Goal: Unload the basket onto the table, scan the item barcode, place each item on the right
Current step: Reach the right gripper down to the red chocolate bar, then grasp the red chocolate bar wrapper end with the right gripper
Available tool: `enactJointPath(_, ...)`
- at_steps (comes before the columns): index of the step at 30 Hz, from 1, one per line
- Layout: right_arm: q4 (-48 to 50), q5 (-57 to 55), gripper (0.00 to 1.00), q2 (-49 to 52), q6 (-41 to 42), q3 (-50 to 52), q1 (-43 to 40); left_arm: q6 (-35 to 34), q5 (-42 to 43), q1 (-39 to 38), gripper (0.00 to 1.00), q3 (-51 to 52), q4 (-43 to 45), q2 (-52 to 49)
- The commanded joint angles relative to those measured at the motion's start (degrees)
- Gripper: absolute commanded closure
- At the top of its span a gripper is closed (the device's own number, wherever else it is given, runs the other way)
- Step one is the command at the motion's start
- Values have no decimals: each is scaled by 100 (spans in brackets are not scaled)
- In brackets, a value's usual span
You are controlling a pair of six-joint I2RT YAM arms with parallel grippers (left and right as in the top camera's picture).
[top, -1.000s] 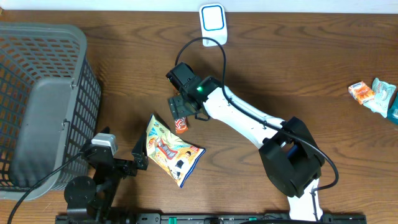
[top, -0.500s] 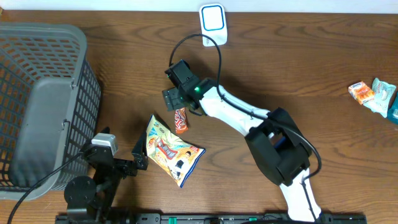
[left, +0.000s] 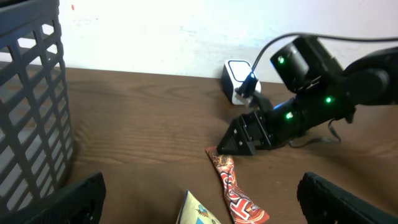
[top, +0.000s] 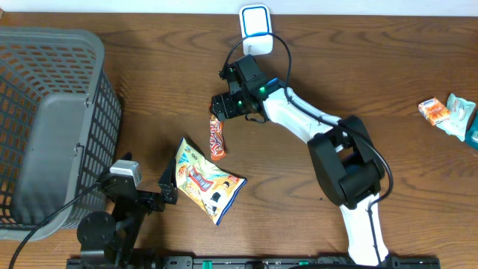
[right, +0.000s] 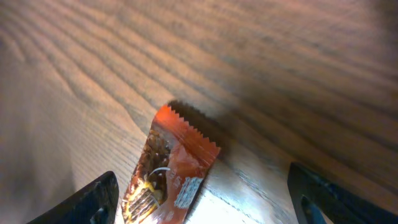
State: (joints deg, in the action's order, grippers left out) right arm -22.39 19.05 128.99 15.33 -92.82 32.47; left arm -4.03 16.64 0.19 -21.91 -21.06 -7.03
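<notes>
Snack bar (top: pixel 216 139) beside chip bag (top: pixel 205 181), right end effector (top: pixel 222 112) and left end effector (top: pixel 169 187) released

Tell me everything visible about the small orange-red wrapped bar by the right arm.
The bar is a slim, glossy, foil-like orange-red packet with white lettering and a zigzag-cut end. It lies flat on the wooden table. The right end effector hangs open over its far end; contact cannot be told.

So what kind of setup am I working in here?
Probably a mock shop checkout on a wooden table: a white barcode scanner at the far edge, a grey plastic basket on the left, and packaged snacks such as the red snack bar.
</notes>
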Motion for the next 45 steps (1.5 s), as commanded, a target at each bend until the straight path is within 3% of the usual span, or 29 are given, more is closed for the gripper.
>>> enactJointPath(1, 90, 1054, 19, 417, -282, -7, -129, 81, 90, -15, 2, 11, 7, 11)
enactJointPath(12, -116, 1578, 29, 938, -761, -7, -103, 81, 90, -15, 2, 11, 7, 11)
enactJointPath(19, -531, 1113, 61, 938, -815, -7, -127, 81, 90, -15, 2, 11, 7, 11)
enactJointPath(22, -560, 931, 99, 938, -804, -7, -127, 81, 90, -15, 2, 11, 7, 11)
enactJointPath(26, -699, 824, 99, 903, -330, -157, -214, 81, 90, -15, 2, 11, 7, 11)
enactJointPath(33, -2210, 219, 99, 264, 1613, -695, -686, 81, 90, -15, 2, 11, 7, 11)
enactJointPath(37, -3281, -597, 99, -415, 3217, -728, -903, 81, 90, -15, 2, 11, 7, 11)
enactJointPath(40, -4505, -1132, 99, -938, 4968, -728, -1058, 81, 90, -15, 2, 11, 7, 11)
enactJointPath(45, -5499, -1204, 99, -1211, 5565, -728, -1189, 81, 90, -15, 2, 11, 7, 11)
